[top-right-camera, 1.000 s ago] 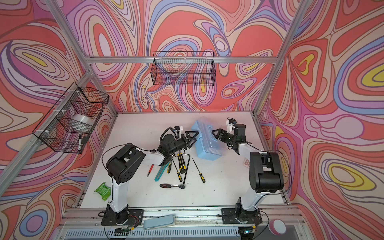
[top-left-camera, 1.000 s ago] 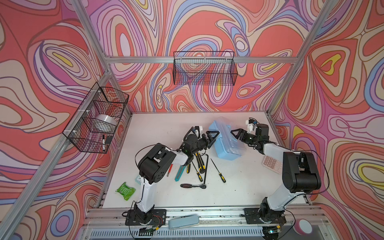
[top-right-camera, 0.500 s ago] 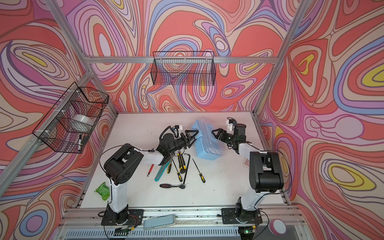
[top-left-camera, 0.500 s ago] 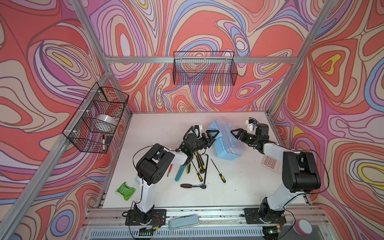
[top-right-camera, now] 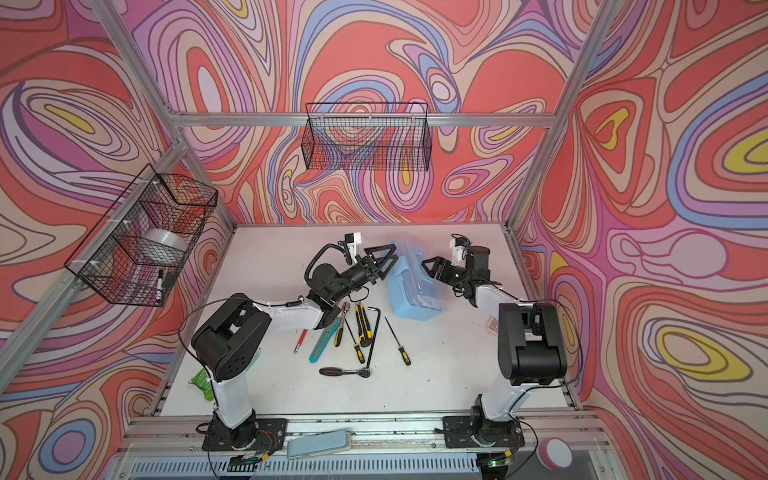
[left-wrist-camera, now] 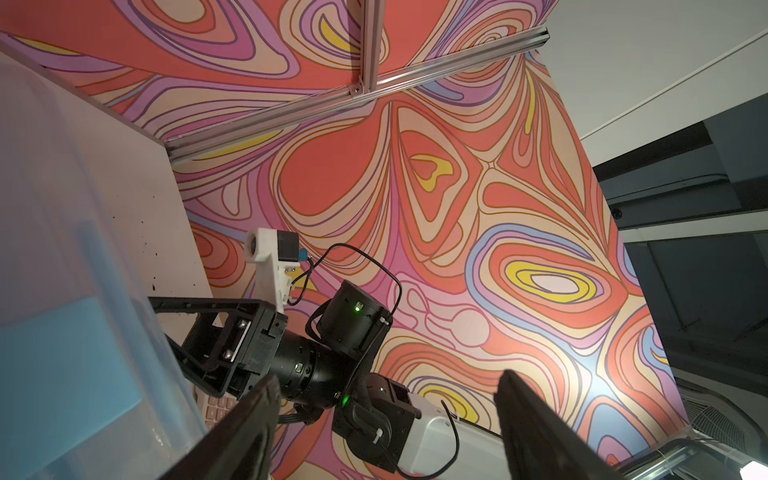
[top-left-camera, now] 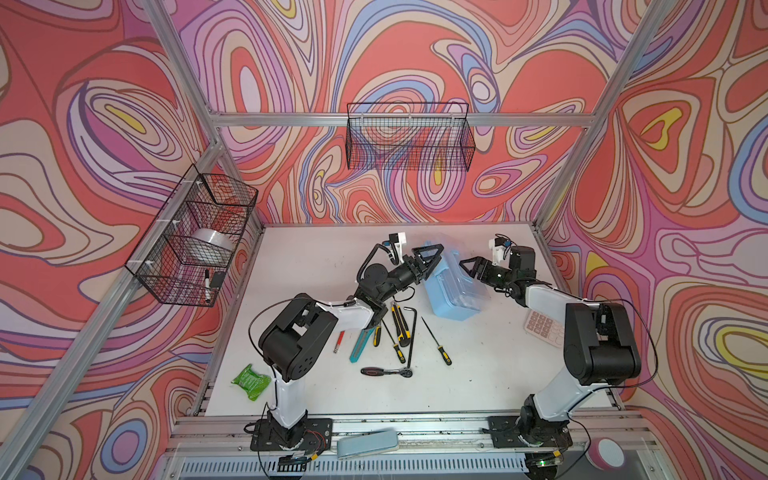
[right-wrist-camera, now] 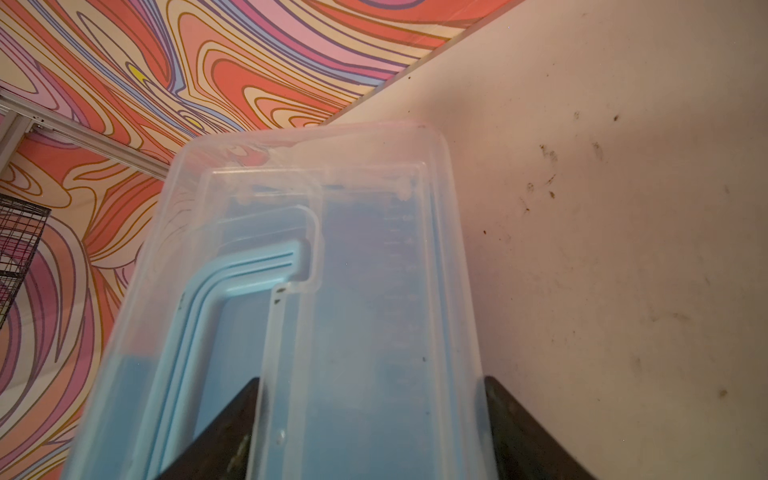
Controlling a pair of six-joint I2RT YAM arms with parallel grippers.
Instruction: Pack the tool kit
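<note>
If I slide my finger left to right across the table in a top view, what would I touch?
Green packet → small red tool → teal utility knife → light blue case → pink calculator.

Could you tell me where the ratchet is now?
In both top views the ratchet lies on the table left of centre, frontmost of the loose tools, its head beside the end of the long hex key.

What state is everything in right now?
Left claw: open, empty, beside the case.
Right claw: open, up against the case's other side.
Case: on the table, lid on; latched or not, unclear.
Tools: loose on the table, outside the case.
</note>
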